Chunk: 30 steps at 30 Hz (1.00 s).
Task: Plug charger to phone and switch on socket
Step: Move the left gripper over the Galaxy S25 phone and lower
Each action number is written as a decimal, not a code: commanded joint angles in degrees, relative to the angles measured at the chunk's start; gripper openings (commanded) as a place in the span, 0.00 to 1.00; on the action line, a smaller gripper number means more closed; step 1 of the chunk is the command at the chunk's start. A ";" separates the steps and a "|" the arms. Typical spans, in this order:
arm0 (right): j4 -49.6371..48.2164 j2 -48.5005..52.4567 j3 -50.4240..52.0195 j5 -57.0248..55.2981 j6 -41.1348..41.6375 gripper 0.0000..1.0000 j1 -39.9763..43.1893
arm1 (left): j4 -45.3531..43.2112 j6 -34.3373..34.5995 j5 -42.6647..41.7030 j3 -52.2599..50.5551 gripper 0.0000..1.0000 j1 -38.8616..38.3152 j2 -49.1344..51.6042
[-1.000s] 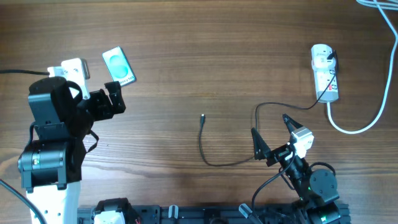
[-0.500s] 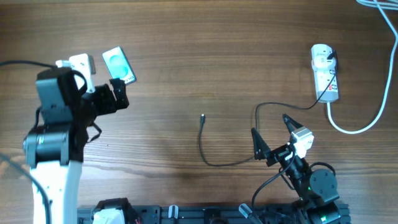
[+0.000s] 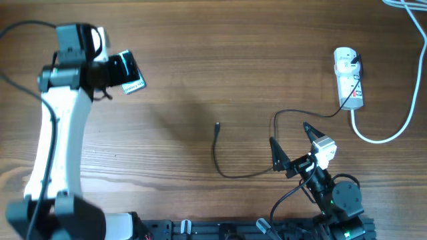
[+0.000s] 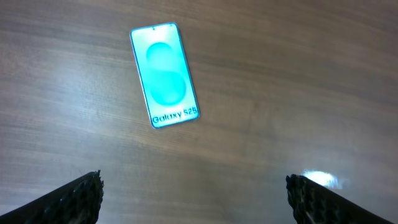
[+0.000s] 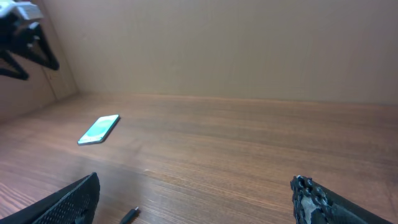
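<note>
Phone point(image 4: 165, 74) lies screen-up on the counter point(image 4: 280, 81), ahead of the gap between our left fingers point(image 4: 78, 196), which are spread wide and grasp nothing. From overhead those fingers cover most of it, and we see only its lettered end. Our right fingers point(image 5: 320, 199) are likewise released and empty. Their camera catches the phone far ahead, and the charger point(image 5: 129, 215) tip low between them. Overhead alone shows us the socket point(image 3: 348, 79), well beyond the right fingers, with the charger's cable reaching it.
</note>
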<state>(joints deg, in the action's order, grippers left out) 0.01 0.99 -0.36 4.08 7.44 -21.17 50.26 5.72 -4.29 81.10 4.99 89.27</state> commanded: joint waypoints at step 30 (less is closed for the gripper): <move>-0.15 -0.79 0.07 0.66 0.61 1.00 0.20 | -9.03 9.90 5.49 10.91 1.00 0.55 34.29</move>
<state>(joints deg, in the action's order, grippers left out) 0.01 0.99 -0.36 4.08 7.46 -21.17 42.30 13.28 -0.23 91.05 5.02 122.15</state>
